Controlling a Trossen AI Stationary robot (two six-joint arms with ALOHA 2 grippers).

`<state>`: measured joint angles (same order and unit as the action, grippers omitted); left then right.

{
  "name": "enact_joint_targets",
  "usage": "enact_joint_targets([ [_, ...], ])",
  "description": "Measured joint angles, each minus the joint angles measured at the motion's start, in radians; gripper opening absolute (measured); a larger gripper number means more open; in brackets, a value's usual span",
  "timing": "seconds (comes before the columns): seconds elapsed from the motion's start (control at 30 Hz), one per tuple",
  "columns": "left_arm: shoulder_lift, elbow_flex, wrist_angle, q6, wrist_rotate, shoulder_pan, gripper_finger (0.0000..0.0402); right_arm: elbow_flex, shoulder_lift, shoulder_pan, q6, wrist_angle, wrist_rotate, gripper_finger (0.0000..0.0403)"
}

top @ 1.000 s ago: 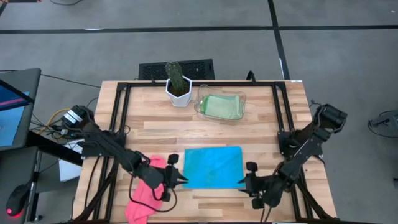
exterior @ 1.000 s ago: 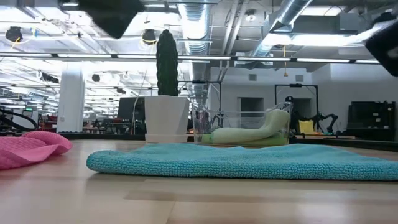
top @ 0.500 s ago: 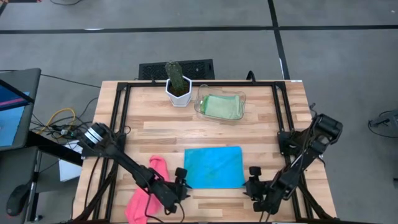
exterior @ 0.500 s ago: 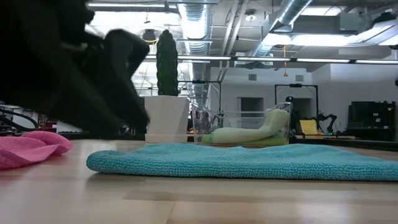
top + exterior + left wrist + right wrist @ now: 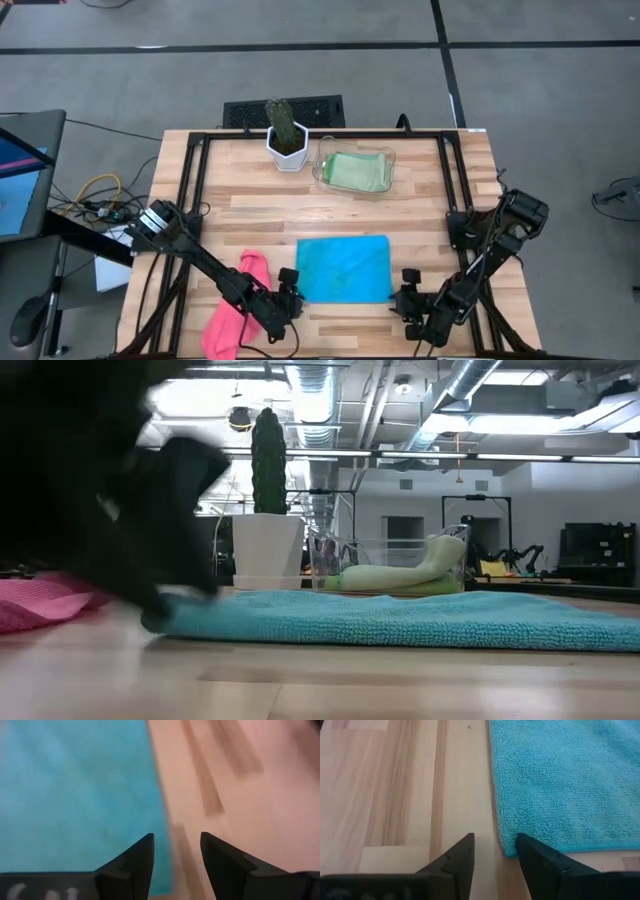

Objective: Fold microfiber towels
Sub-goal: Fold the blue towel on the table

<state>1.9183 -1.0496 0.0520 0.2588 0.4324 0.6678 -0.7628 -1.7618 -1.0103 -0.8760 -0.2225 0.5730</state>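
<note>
A pale butcher-block wooden table [image 5: 250, 205] edged with a black metal frame carries everything here. Flat near its front edge lies a rectangular turquoise blue microfiber towel [image 5: 344, 268], and to the left of it, well apart, sits a crumpled hot pink microfiber towel [image 5: 236, 310] reaching toward the front edge. Along the back stand a white hexagonal pot with a tall green cactus [image 5: 286, 140] and, just beside it on the right, a clear plastic tray [image 5: 322, 165] that holds folded light green cloth [image 5: 356, 171].

Overhead, table-level, two close wrist views
</note>
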Motion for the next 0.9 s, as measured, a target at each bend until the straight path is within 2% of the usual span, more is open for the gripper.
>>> enact_joint_targets([
  [0.17,-0.055,-0.050,0.119,-0.018,0.159,0.013,0.0155,0.002,0.007,-0.002,0.000,-0.009,-0.005,0.0162],
  [0.3,-0.023,-0.027,0.064,-0.063,0.072,0.016,0.0155,0.002,0.006,-0.002,-0.007,-0.009,-0.002,0.0158],
  [0.57,0.091,-0.024,0.050,-0.039,0.091,0.019,0.0155,0.002,0.005,-0.002,-0.008,-0.009,0.001,0.0157],
  [0.67,0.114,-0.026,0.044,0.015,0.108,0.019,0.0155,0.002,0.005,-0.002,-0.014,-0.010,-0.001,0.0151],
  [0.77,0.116,-0.026,0.053,0.082,0.098,0.015,0.0146,0.002,0.005,-0.002,-0.015,-0.011,-0.006,0.0126],
  [0.9,0.114,-0.026,0.063,0.153,0.078,0.014,0.0097,0.001,0.007,0.005,-0.015,-0.021,-0.017,0.0061],
])
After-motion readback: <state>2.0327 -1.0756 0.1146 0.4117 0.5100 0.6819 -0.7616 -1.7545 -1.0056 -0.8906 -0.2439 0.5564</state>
